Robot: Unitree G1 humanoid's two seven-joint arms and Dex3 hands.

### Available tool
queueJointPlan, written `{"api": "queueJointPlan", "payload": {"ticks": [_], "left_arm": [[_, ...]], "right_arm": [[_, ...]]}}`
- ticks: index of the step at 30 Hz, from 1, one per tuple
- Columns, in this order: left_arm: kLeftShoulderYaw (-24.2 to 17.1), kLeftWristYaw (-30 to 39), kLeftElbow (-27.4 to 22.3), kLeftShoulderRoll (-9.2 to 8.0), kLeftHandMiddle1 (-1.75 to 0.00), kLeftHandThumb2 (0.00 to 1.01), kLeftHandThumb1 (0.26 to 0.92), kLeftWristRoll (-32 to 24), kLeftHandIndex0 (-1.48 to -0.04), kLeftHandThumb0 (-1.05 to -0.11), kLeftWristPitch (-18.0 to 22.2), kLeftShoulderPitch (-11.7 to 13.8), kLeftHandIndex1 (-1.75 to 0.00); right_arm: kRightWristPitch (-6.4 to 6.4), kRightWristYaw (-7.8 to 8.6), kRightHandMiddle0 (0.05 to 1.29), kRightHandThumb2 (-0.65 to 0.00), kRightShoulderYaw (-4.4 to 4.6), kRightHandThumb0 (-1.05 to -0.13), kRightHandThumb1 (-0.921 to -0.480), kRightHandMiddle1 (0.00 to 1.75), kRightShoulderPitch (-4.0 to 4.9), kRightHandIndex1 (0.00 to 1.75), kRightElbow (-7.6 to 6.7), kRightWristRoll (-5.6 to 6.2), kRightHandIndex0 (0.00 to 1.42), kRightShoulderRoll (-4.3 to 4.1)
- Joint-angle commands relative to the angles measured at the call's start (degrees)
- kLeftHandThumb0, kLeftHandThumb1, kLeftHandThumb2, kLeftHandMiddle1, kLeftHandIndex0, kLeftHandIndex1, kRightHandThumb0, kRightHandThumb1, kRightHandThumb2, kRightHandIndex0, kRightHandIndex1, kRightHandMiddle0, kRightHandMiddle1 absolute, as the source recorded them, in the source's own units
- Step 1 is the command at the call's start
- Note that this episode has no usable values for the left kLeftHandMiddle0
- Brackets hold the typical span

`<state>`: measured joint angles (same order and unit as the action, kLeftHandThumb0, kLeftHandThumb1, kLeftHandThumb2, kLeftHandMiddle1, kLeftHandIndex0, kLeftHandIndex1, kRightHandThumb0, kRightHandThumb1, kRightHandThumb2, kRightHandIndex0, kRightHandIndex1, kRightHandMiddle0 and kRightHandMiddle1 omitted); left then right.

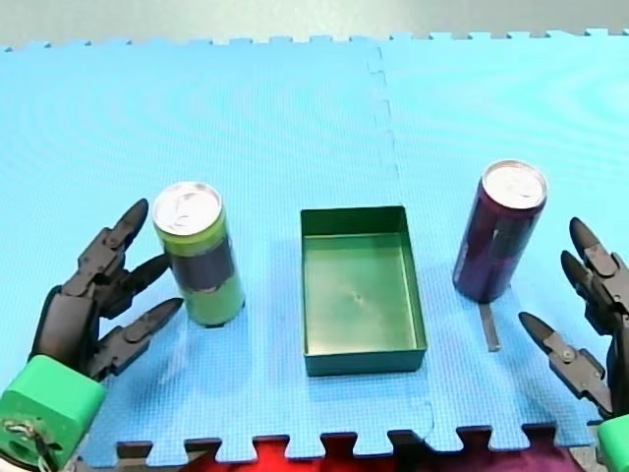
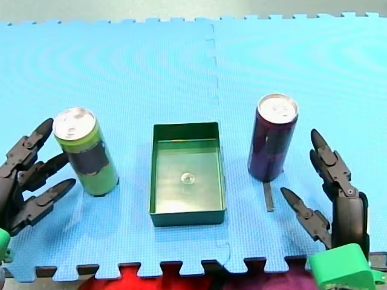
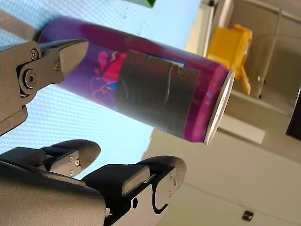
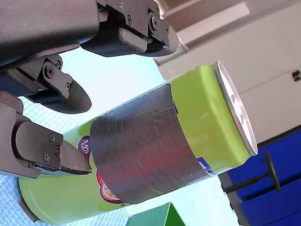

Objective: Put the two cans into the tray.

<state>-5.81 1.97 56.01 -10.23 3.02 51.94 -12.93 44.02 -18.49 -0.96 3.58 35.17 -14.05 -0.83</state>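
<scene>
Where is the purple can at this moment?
In the head views the purple can stands upright on the blue mat, right of the green tray, beside the right hand.

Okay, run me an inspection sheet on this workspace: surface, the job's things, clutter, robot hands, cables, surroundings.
Surface: blue foam mat of interlocking tiles.
Job's things: green can upright to the left of the green tray; purple can upright to its right. Each can has a dark tape band, and neither is in the tray.
Clutter: small grey strip on the mat at the purple can's base.
Robot hands: left robot hand beside the green can, holding nothing; right robot hand beside the purple can, holding nothing.
Cables: nothing seen.
Surroundings: yellow object on a shelf against a pale wall.
</scene>
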Motion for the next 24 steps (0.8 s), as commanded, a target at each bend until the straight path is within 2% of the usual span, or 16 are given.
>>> {"api": "queueJointPlan", "payload": {"ticks": [1,7,11,12,13,16,20,24], "left_arm": [[-0.17,0.19,0.08,-0.47,0.0,0.11,0.921,-0.37,-0.26,-1.048,0.15,-0.22,0.0],[-0.33,0.57,0.32,-0.5,0.0,0.11,0.921,-0.57,-0.26,-1.048,0.31,-0.29,0.0],[-0.43,0.61,0.71,-0.52,0.0,0.11,0.921,-0.58,-0.26,-1.048,0.42,-0.48,0.0],[-0.44,0.63,0.78,-0.54,0.0,0.11,0.921,-0.58,-0.26,-1.048,0.45,-0.49,0.0],[-0.45,0.65,0.86,-0.57,0.0,0.11,0.921,-0.57,-0.26,-1.048,0.46,-0.53,0.0],[-0.5,0.82,1.2,-0.67,0.0,0.11,0.921,-0.64,-0.26,-1.048,0.45,-0.74,0.0],[-0.62,1.04,1.78,-0.74,0.0,0.11,0.921,-0.79,-0.26,-1.048,0.49,-1.1,0.0],[-0.8,1.43,2.35,-0.83,0.0,0.11,0.921,-1.1,-0.26,-1.048,0.53,-1.43,0.0]], "right_arm": [[0.04,-0.08,0.46,-0.002,-0.12,-1.044,-0.808,0.0,-0.02,0.0,-0.23,0.35,0.54,-0.37],[0.17,-0.15,0.46,-0.001,-0.19,-1.048,-0.809,0.0,-0.17,0.0,-0.31,0.32,0.54,-0.51],[-0.58,0.71,0.45,0.0,-0.11,-1.048,-0.795,0.0,-0.21,0.0,-0.66,0.66,0.53,-0.89],[-0.88,1.31,0.45,0.0,-0.14,-1.044,-0.783,0.0,-0.27,0.0,-0.86,1.13,0.53,-1.02],[-1.1,1.91,0.45,0.001,-0.21,-1.018,-0.751,0.0,-0.28,0.0,-0.96,1.65,0.53,-1.11],[-1.32,3.64,0.44,0.0,-0.45,-0.955,-0.69,0.0,-0.09,0.0,-0.88,3.5,0.52,-1.16],[-1.64,5.39,0.4,0.0,-0.63,-0.924,-0.666,0.0,0.06,0.0,-0.64,5.11,0.5,-1.24],[-3.98,8.26,0.33,0.0,-0.48,-0.925,-0.662,0.0,-0.18,0.0,-1.48,5.86,0.44,-2.44]]}}
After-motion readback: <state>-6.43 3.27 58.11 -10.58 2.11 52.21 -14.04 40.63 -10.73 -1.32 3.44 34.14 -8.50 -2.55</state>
